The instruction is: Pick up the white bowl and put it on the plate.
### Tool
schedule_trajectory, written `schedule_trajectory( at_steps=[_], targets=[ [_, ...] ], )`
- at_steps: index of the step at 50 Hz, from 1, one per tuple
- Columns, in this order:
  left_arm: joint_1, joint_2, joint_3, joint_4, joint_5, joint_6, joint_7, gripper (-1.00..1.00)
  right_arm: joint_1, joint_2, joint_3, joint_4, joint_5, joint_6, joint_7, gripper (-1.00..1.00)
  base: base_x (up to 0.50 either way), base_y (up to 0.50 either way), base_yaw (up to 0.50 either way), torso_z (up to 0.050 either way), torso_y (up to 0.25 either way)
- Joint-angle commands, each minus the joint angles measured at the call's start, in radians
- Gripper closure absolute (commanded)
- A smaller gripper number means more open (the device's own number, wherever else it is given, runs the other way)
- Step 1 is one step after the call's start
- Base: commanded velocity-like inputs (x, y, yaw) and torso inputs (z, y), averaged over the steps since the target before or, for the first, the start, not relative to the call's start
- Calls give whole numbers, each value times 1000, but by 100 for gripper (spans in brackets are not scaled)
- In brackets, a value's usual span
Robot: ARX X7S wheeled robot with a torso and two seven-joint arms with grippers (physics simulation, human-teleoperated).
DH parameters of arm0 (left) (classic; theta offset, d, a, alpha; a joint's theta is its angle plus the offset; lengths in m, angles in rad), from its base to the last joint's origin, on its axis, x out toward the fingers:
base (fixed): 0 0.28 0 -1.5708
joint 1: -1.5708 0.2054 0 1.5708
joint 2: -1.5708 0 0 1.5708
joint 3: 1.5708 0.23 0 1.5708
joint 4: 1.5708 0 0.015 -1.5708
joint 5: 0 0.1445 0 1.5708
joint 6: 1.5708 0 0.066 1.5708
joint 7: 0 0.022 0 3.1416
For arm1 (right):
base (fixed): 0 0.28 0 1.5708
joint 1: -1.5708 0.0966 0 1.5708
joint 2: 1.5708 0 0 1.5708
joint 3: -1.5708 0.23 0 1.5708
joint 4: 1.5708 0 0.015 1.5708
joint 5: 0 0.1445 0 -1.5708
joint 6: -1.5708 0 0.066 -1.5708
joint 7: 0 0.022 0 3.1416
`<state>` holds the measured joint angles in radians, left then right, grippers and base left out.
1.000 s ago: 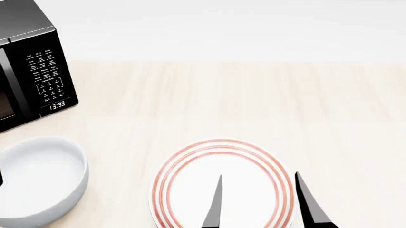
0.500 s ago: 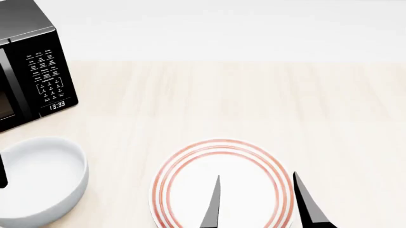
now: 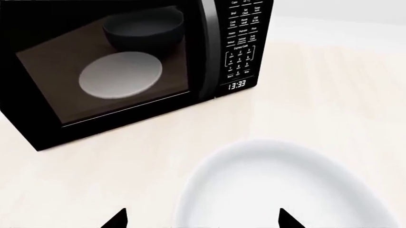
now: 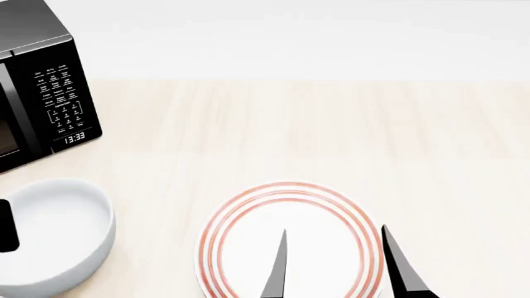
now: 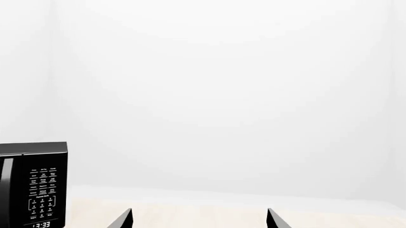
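The white bowl [image 4: 54,233] stands on the table at the lower left of the head view. It also shows in the left wrist view [image 3: 285,190]. My left gripper [image 3: 201,221] is open, with the bowl's near rim between its jaws, one tip over the inside and one outside. One of its fingers [image 4: 7,225] shows at the left edge of the head view, over the bowl. The plate [image 4: 323,208], white with red rings, lies at the bottom centre. My right gripper [image 4: 336,264] is open and empty above the plate's right half, and it shows in its own wrist view [image 5: 198,219].
A black microwave [image 4: 41,93] stands at the back left, close behind the bowl, with its door shut. A pale dish [image 3: 120,76] shows through its glass. The light wooden table [image 4: 331,124] stretches to the right and back toward a white wall.
My left gripper's finger has come further into the head view at the left edge, over the bowl. My right gripper has shifted very slightly to the left. Bowl and plate have not moved.
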<state>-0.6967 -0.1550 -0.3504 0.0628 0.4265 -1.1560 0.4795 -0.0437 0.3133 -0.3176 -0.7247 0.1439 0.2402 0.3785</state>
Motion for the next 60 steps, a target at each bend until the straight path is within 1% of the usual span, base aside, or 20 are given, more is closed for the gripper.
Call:
schedule_trajectory(
  at_steps=[1,9,18,29,33,41,48,60],
  targets=[
    [11,24,-29,-49,1,51,1,-100,5,-13,18,11,-22,-4,-17,-100,0,0,0,0,0],
    [25,25,-37,-86,-14,87,-19,-100,5,-10,13,16,-20,-8,-13,-100,0,0,0,0,0],
    [58,34,-36,-29,-9,55,-20,-100,7,-6,8,17,-19,-8,-9,-100,0,0,0,0,0],
    [57,29,-40,-54,-22,72,-35,-100,10,-3,2,20,-16,-9,-4,-100,0,0,0,0,0],
    [40,20,-47,-115,-37,110,-51,-100,12,-1,-1,22,-17,-10,-3,-100,0,0,0,0,0],
    [22,12,-51,-165,-52,145,-71,-100,12,2,-4,24,-15,-13,1,-100,0,0,0,0,0],
    [16,11,-60,-228,-68,203,-104,-100,14,4,-8,27,-14,-14,2,-100,0,0,0,0,0],
    [20,14,-76,-268,-89,240,-131,-100,12,10,-12,25,-11,-17,8,-100,0,0,0,0,0]
  ],
)
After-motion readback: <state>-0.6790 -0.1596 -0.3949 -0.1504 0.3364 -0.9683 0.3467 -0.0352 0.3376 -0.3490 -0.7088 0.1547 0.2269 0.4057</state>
